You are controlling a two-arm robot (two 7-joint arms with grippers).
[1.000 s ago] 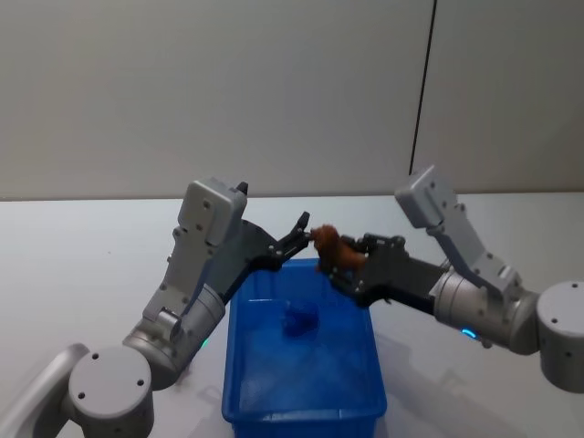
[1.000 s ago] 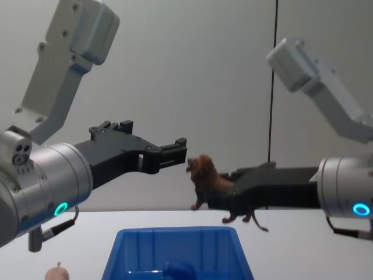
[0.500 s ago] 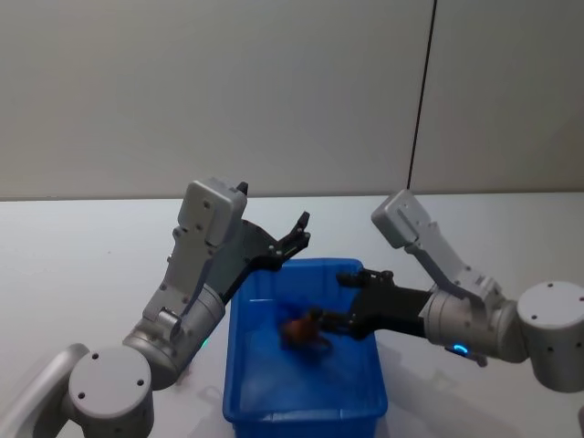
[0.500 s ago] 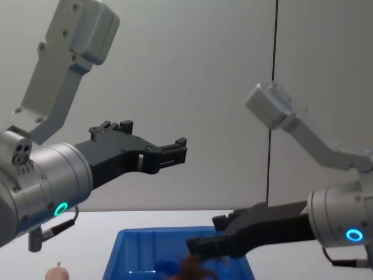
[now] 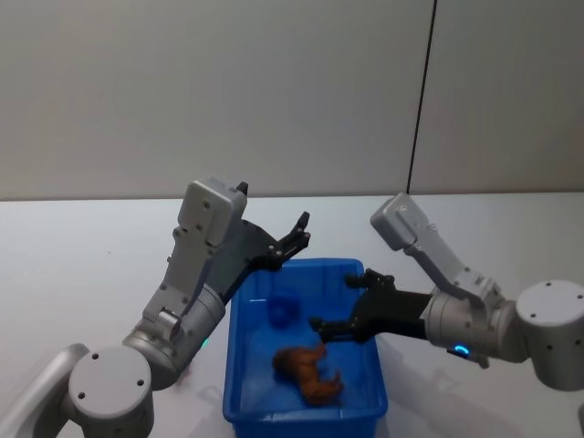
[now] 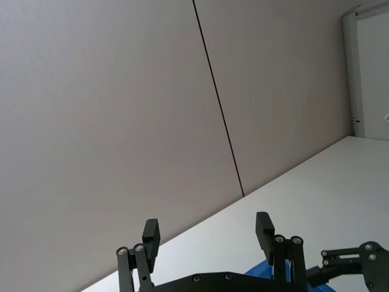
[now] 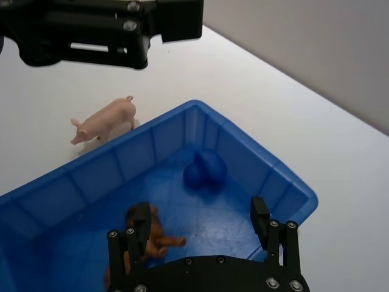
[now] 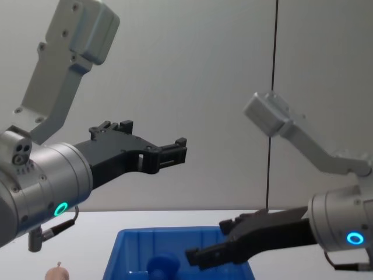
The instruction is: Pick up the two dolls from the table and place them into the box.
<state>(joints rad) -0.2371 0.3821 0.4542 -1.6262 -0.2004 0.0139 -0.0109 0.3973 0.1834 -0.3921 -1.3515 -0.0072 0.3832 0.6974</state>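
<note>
Catching the right gripper low over the right side of the blue box, fingers spread wide, nothing between them. Spotting the reddish-brown doll down on the box floor, lying toward the near wall, clear of those fingers. Noting a small blue lump on that floor too, closer to the far wall, apart from the doll. Finding the left gripper held high above the box's far left corner, fingers likewise apart and empty. Swinging over to the pale pink doll: standing upright on the white tabletop, just outside the box's left wall, a sliver of bare table showing between the two.
</note>
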